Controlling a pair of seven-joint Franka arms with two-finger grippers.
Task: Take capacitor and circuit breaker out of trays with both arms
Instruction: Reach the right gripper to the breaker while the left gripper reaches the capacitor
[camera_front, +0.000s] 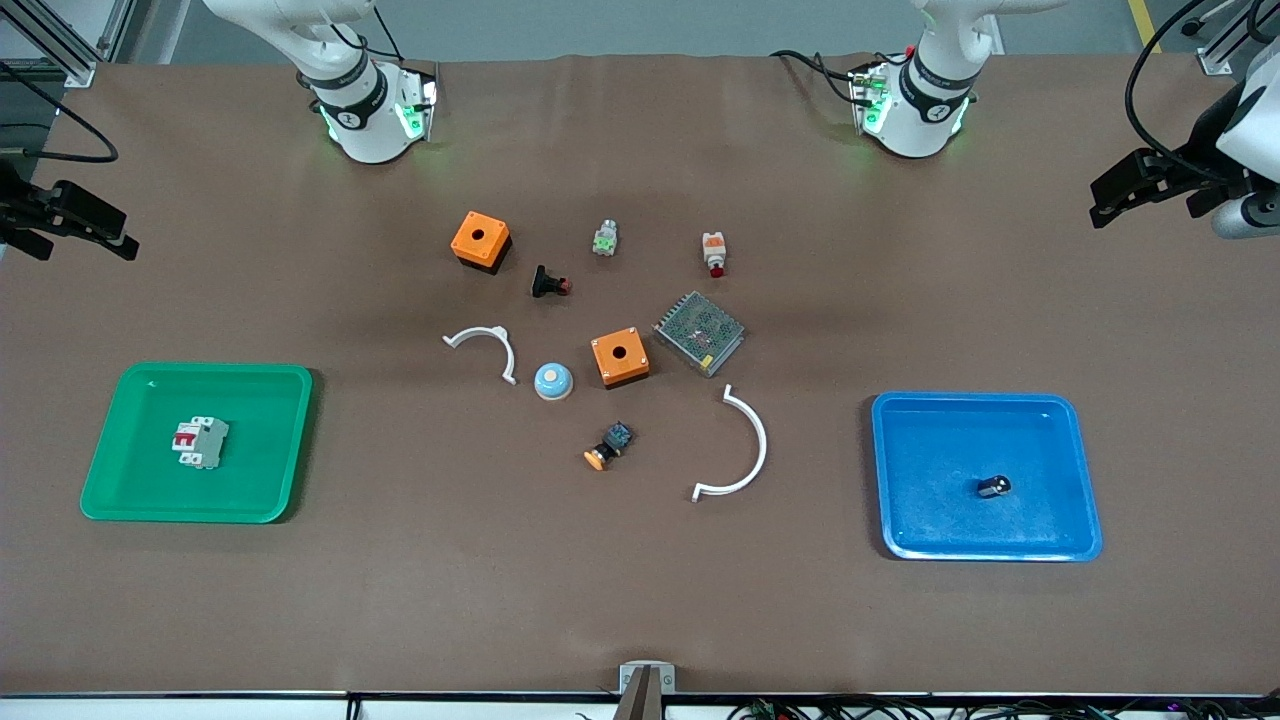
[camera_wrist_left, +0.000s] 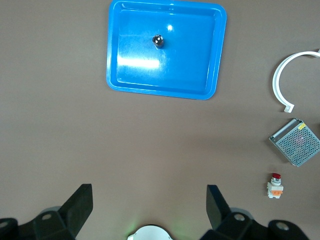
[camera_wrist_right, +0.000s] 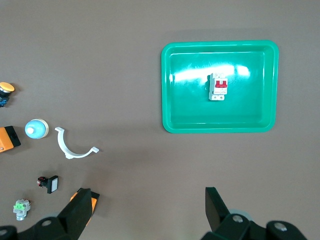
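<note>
**Both parts in trays, arms pulled back**

No readable writing or brand marks on any part.

Nearest the front camera: capacitor (camera_front: 994, 486) lying in the blue tray (camera_front: 1060, 540) toward the left arm's end; breaker (camera_front: 201, 442) lying in the green tray (camera_front: 120, 505) toward the right arm's end, red levers up. Nothing else in either tray.

Between the trays, mid-table clutter. Nearest: black-and-blue button with orange cap (camera_front: 609, 446), and the large white arc (camera_front: 738, 447) beside it. A bit farther: light-blue dome (camera_front: 553, 380), touching nothing, with the small white arc (camera_front: 487, 346) on one side and an orange box (camera_front: 619, 357) on the other. Metal mesh box (camera_front: 699, 332) just beside that orange box. Farther still: black button with red tip (camera_front: 549, 284), second orange box (camera_front: 480, 241), grey part with green face (camera_front: 604, 240), white part with red tip (camera_front: 714, 253). All apart from each other, none near the trays.

Left gripper (camera_wrist_left: 149, 207) up over bare table at the left arm's end, fingers (camera_wrist_left: 80, 205) spread wide, holding nothing. Right gripper (camera_wrist_right: 150, 210) up over bare table at the right arm's end, fingers (camera_wrist_right: 215, 207) spread wide, holding nothing. Nothing blocks either tray.
</note>
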